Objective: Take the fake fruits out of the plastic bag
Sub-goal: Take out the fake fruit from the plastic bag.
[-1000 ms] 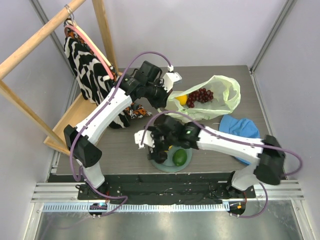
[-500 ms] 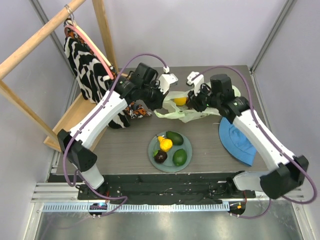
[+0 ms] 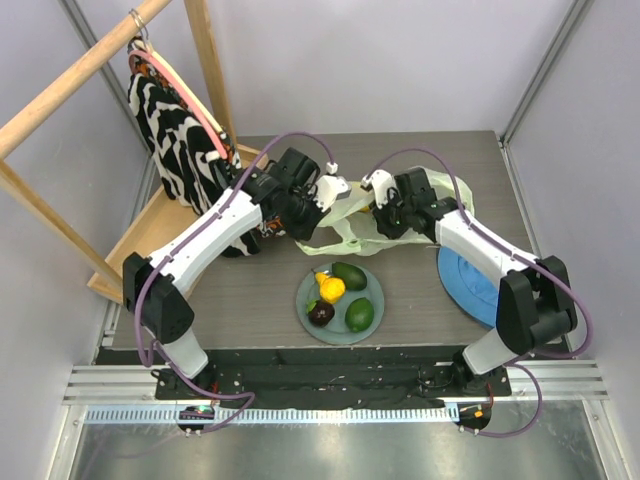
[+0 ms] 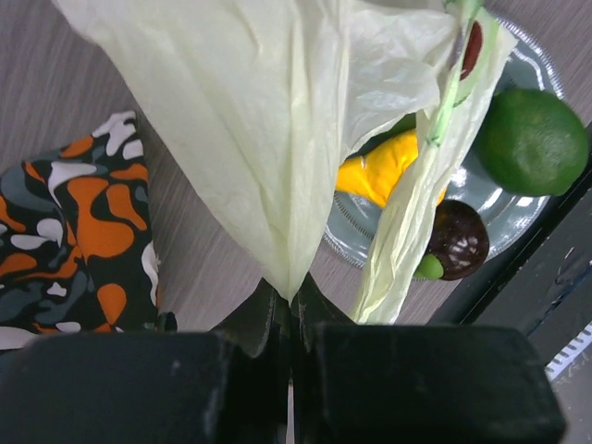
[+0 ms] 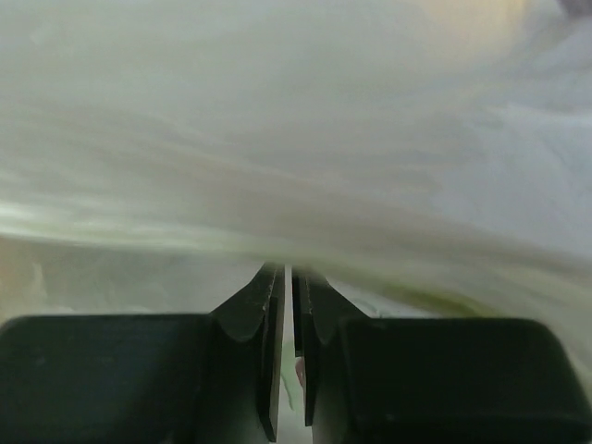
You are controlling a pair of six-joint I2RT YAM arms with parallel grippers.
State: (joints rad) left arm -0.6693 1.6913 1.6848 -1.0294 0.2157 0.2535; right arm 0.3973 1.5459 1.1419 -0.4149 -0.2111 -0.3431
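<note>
The plastic bag [image 3: 352, 228] hangs bunched between both grippers, just behind the plate [image 3: 376, 287]. My left gripper [image 3: 330, 205] is shut on one pinched corner of it; in the left wrist view the film [image 4: 259, 120] rises from the closed tips [image 4: 291, 294]. My right gripper [image 3: 385, 215] reaches into the bag's other side. Its wrist view is filled with bag film [image 5: 296, 139], and the jaws [image 5: 293, 273] stand almost together, with no film between them. On the plate lie a yellow-orange fruit [image 3: 331, 288], a dark purple one [image 3: 321, 313], a green round one [image 3: 360, 314] and a dark green one [image 3: 350, 275]. The grape bunch is hidden.
A blue cloth hat [image 3: 468, 285] lies at the right, under the right forearm. A wooden rack [image 3: 60, 85] with black-and-white cloth [image 3: 175, 130] stands at the back left. An orange-patterned cloth [image 4: 83, 222] lies on the table beside the left gripper.
The right arm left the plate, swung back to the bag and reached into it with its jaws nearly shut. The bag is now gathered up between the grippers, and the grapes no longer show.
</note>
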